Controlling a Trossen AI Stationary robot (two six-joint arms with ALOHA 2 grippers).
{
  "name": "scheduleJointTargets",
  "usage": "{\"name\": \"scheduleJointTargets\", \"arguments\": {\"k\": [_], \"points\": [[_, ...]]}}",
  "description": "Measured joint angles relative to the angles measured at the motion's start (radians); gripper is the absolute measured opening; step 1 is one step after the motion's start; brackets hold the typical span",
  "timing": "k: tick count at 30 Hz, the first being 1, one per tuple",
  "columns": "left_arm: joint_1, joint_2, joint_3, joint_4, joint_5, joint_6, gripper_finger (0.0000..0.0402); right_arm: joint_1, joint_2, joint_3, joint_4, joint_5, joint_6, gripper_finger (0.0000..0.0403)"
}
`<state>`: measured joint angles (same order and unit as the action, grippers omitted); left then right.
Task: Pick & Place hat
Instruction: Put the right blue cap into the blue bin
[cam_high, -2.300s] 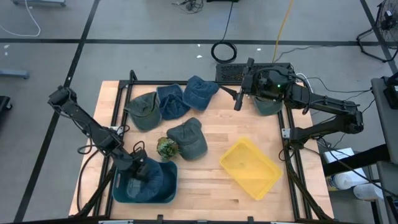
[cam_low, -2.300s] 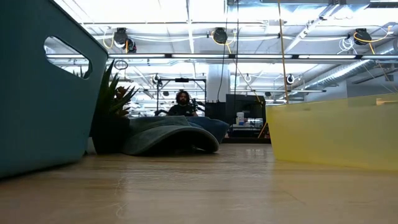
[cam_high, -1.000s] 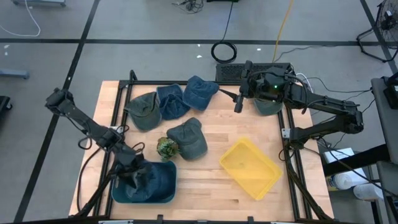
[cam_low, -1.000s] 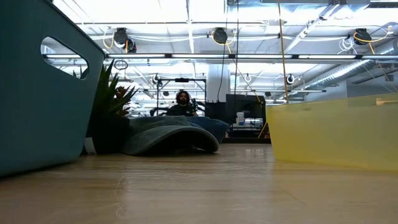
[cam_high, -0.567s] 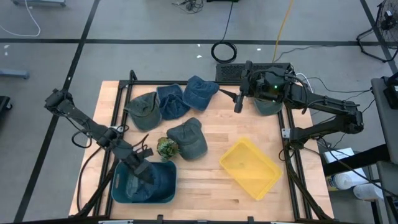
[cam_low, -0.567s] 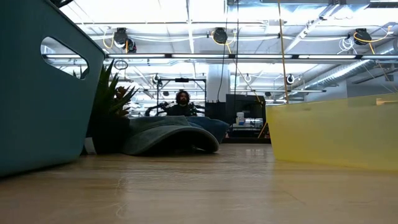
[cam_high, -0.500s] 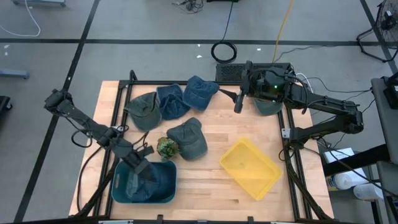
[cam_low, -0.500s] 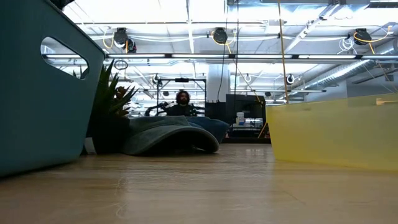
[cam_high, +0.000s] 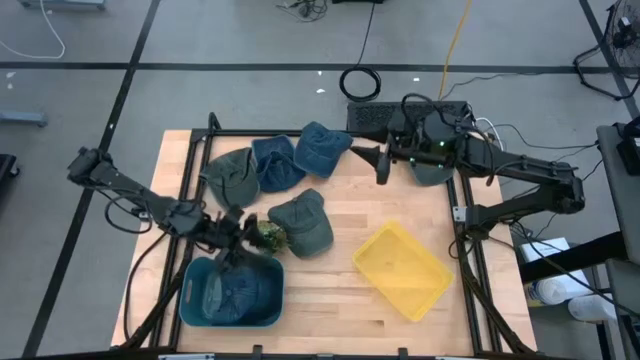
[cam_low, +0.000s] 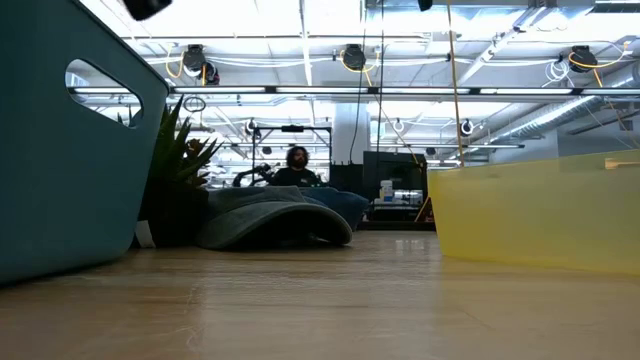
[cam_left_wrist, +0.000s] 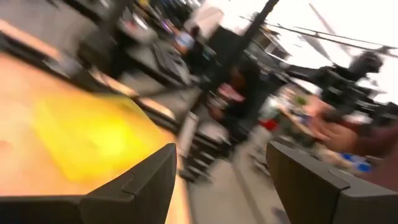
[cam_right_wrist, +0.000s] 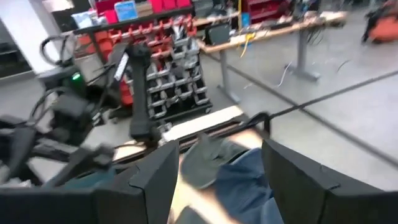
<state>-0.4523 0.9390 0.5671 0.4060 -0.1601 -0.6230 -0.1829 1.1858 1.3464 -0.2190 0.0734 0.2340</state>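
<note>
Far left on the pale wooden worktop (cam_high: 340, 300): teal rectangular plastic bin (cam_high: 190, 305) with a dark blue fabric cap (cam_high: 240, 292) already lying inside. Just above the bin's far rim, left claw (cam_high: 243, 235) spread and empty, hanging beside the small green spiky potted plant (cam_high: 266, 236). Next along, a grey-green fabric cap (cam_high: 303, 222) touching the plant, brim toward the near edge; likely the next pick. Behind it, a row of three more caps near the far edge: olive cap (cam_high: 230, 178), navy cap (cam_high: 274, 163), blue denim cap (cam_high: 322, 147). Right of centre, empty yellow plastic tray (cam_high: 402, 269), set askew. Far right, right claw (cam_high: 383, 160) spread, holding nothing, waiting past the denim cap.

For a clean pick: swing over the plant rather than through it, descend on the crown of the grey-green cap away from the leaves, pinch a fold of cloth firmly, lift high enough to clear the bin wall.
</note>
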Motion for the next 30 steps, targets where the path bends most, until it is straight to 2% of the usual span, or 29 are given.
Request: {"name": "scheduleJointTargets", "arguments": {"k": [3,8,15,21,24,30], "points": [[0.026,0.000,0.000,-0.001,-0.075,0.078,0.0257,0.030,0.000,0.000,-0.028,0.001,0.041,0.0219],[0.092,0.000,0.000,0.004,-0.117,0.193,0.0257,0.076,0.000,0.000,-0.078,0.002,0.097,0.0219],[0.171,0.000,0.000,0.016,-0.140,0.204,0.0257,0.131,0.005,-0.003,-0.100,0.003,0.121,0.0219],[0.222,0.000,0.000,0.065,-0.140,0.210,0.0257,0.161,0.007,-0.065,-0.075,0.009,0.121,0.0219],[0.240,0.000,0.000,0.105,-0.135,0.210,0.0257,0.166,0.007,-0.143,0.033,0.009,0.152,0.0219],[0.257,0.000,0.000,0.131,-0.086,0.200,0.0257,0.165,0.017,-0.367,0.441,0.008,0.309,0.0219]]}}
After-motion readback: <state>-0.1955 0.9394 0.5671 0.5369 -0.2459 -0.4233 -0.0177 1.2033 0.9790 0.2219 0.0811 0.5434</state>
